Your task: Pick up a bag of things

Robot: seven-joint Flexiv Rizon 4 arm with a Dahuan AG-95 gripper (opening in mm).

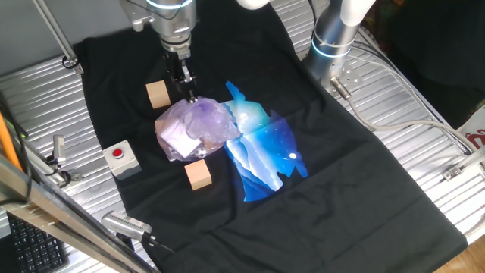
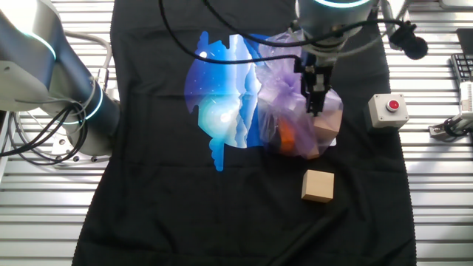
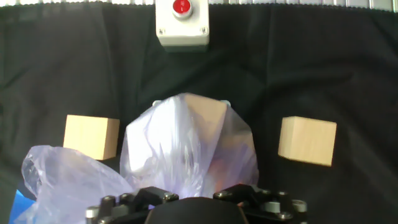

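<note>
Reaching straight down, the tool (image 1: pixel 190 96) has its fingers pinched together on the bag of things' (image 1: pixel 195 129) upper plastic.

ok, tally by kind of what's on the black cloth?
Translucent pale purple plastic bag: 1
Bare tan wooden cubes: 2
Grey box with red button (at the cloth's edge): 1
Total: 4

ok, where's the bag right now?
One fixed view: the bag sits mid-cloth between two wooden cubes, left of the blue print, under the gripper.
</note>
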